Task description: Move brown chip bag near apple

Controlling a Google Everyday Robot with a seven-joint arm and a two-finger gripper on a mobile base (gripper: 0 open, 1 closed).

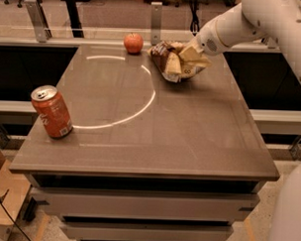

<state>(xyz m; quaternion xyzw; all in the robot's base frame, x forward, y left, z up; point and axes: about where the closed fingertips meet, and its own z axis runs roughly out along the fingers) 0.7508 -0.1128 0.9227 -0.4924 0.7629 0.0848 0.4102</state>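
Note:
The apple [133, 43] is small, round and red-orange, and sits at the far edge of the table, left of centre. The brown chip bag [168, 60] is dark brown with cream-yellow edges. It is crumpled and sits at the far edge, just right of the apple with a small gap between them. My gripper [188, 59] comes in from the upper right on a white arm and is opening at the bag's right side.
An orange-red soda can [51, 112] stands upright near the table's left edge, towards the front. The grey-brown table [155, 137] shows a bright curved reflection. A rail with metal posts [156, 16] runs behind the table's far edge.

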